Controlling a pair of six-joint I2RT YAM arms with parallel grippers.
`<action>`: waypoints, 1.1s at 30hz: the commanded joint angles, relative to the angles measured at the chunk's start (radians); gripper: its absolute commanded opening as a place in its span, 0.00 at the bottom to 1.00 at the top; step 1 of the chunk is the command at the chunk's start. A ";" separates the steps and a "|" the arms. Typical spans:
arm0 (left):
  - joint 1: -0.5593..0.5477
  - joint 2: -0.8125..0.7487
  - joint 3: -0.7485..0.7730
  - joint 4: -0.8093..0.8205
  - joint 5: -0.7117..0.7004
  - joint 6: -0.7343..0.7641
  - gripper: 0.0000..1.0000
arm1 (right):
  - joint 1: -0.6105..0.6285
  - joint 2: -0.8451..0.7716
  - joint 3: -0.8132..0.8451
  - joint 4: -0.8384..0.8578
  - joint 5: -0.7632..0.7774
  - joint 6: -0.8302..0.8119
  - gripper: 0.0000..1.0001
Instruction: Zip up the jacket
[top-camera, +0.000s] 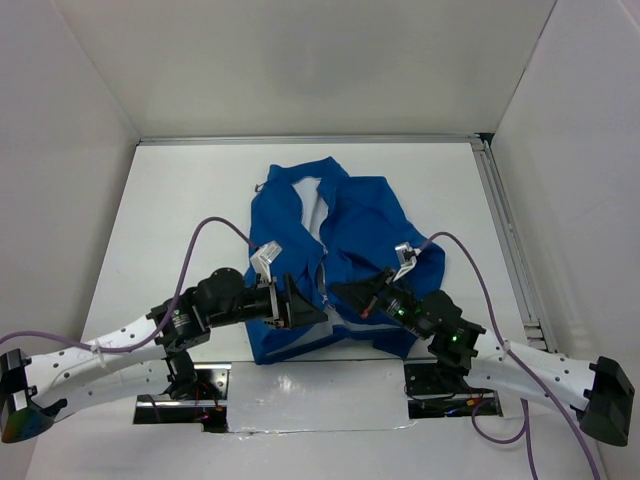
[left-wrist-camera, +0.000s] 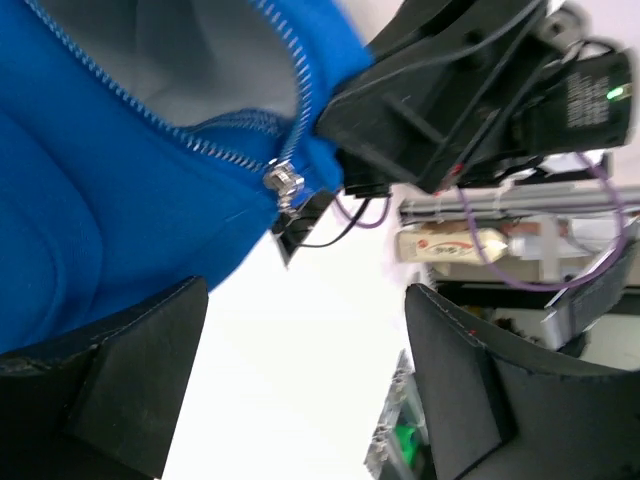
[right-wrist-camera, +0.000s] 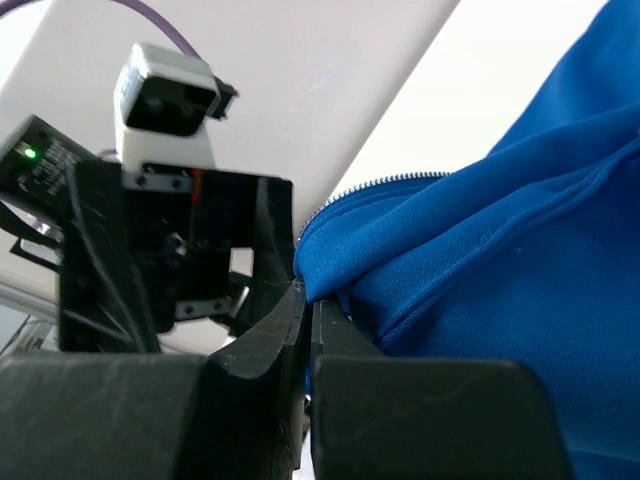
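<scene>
Blue jacket (top-camera: 350, 215) spread mid-frame, white lining showing at the collar, only your left wrist view shows the zipper slider (left-wrist-camera: 282, 183) by the hem, left gripper (left-wrist-camera: 305, 300) apart, right gripper (right-wrist-camera: 308, 300) pressed together, seemingly pinching that hem.

White table (top-camera: 180, 200) inside white enclosure walls (top-camera: 300, 60), a metal rail (top-camera: 507, 230) along its right edge.
</scene>
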 joint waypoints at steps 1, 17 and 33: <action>-0.004 -0.035 -0.025 0.056 -0.044 -0.051 0.92 | -0.002 0.000 -0.014 0.095 -0.041 0.030 0.00; -0.003 -0.032 -0.111 0.121 -0.121 -0.049 0.99 | 0.003 -0.014 -0.031 0.115 0.028 0.138 0.00; 0.042 0.031 -0.094 0.260 -0.064 0.018 0.54 | 0.001 0.026 -0.028 0.138 0.022 0.161 0.00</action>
